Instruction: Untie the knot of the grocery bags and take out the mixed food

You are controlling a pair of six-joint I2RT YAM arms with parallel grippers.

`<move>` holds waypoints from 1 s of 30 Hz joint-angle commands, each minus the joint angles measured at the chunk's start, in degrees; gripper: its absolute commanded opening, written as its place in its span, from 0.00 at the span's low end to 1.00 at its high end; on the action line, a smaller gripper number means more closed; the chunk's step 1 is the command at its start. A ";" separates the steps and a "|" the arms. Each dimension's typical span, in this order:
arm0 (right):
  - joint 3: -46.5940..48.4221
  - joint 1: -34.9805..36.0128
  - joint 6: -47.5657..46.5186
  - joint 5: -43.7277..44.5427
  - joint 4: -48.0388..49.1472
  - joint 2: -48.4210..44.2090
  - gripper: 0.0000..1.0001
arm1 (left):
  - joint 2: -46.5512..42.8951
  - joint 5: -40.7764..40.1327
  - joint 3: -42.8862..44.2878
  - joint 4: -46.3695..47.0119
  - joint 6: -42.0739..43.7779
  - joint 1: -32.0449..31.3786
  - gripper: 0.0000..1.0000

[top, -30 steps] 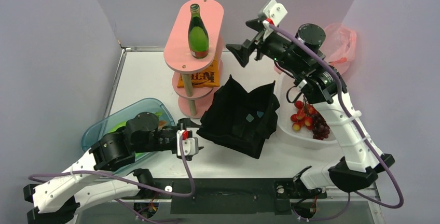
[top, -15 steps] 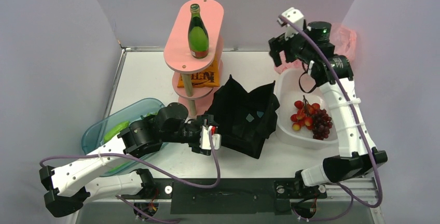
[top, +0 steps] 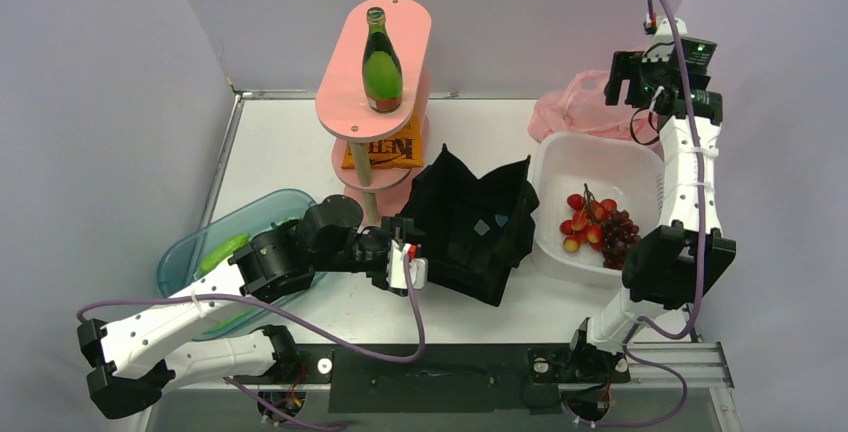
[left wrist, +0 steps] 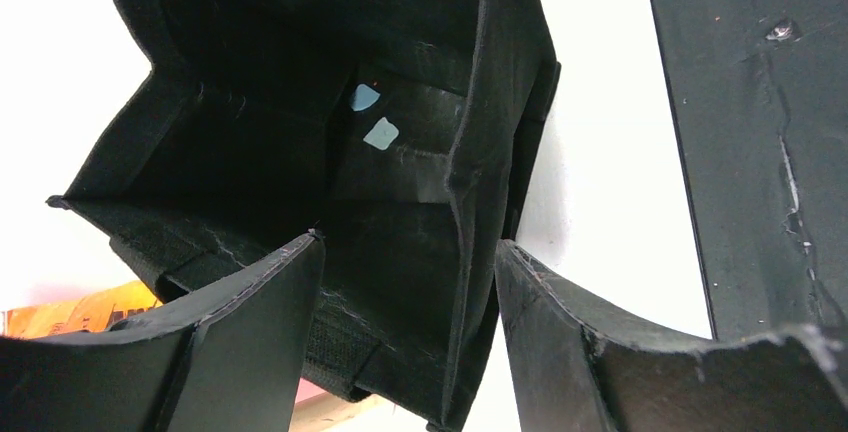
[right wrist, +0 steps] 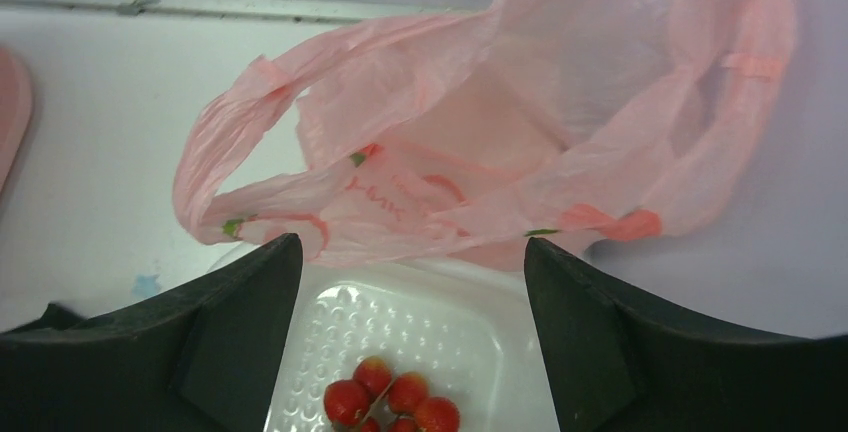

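Left gripper (left wrist: 410, 242): jaws apart, empty, at the black tote's (top: 465, 227) near-left wall. Right gripper (right wrist: 410, 242): spread, empty, high above the pink plastic bag (right wrist: 520, 122), far right. Risk: pinching the tote's slack wall could drag it; the thin pink film could tear.
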 commanded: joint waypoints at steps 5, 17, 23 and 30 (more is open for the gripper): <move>-3.92 5.30 -2.69 -7.33 -2.16 1.24 0.77 | 1.29 -0.33 2.44 3.57 3.71 3.26 0.61; -3.34 10.90 -1.90 11.91 9.65 11.83 0.77 | 1.70 0.93 5.35 2.94 4.00 7.10 0.61; -1.50 12.18 -3.39 9.87 10.09 14.93 0.54 | 2.72 0.16 8.57 2.88 1.65 7.23 0.61; 3.21 11.27 0.25 1.30 10.14 6.06 0.00 | 0.78 -0.63 7.38 7.96 -1.57 7.44 0.61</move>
